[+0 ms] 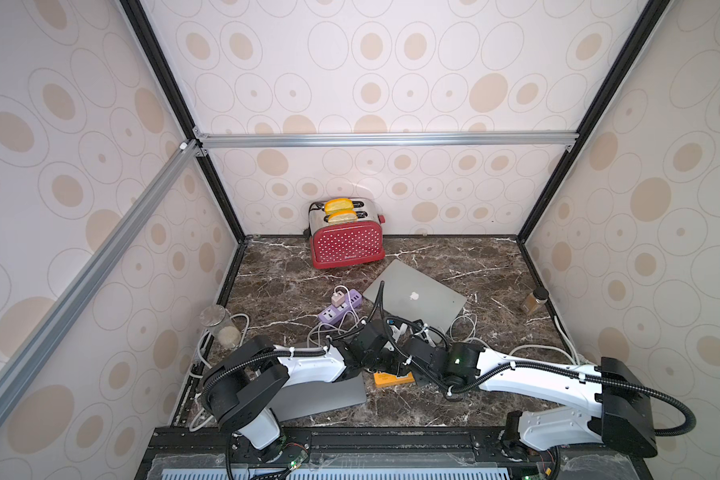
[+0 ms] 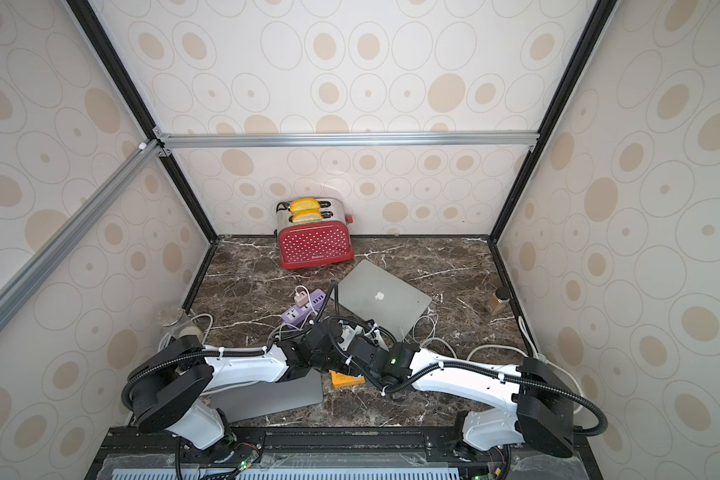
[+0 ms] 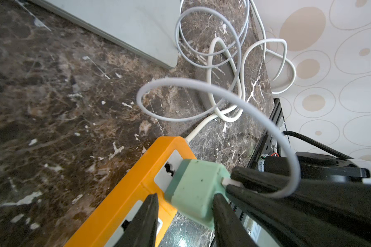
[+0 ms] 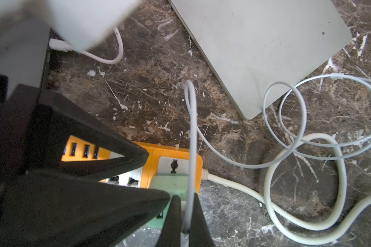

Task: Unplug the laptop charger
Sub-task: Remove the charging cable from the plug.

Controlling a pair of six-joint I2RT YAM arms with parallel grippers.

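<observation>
The laptop charger (image 3: 193, 192) is a mint-green block seated against a socket of the orange power strip (image 3: 124, 192), which lies on the marble top between my two wrists (image 1: 391, 379). My left gripper (image 3: 185, 195) is part open around the charger's body, one finger on each side. A thin white cable (image 3: 201, 85) leaves the charger's outer end. My right gripper (image 4: 185, 213) is shut on this cable right at its connector, also seen in the left wrist view (image 3: 229, 181). The closed silver laptop (image 1: 416, 297) lies just beyond. Both top views hide the charger under the arms.
Loose white cable loops (image 4: 308, 132) lie right of the strip. A purple power strip (image 1: 341, 306) with a pink plug sits left of the laptop, a red toaster (image 1: 346, 241) at the back wall. A glass jar (image 1: 221, 326), a spice jar (image 1: 535, 301) and a grey slab (image 1: 321, 399) stand around.
</observation>
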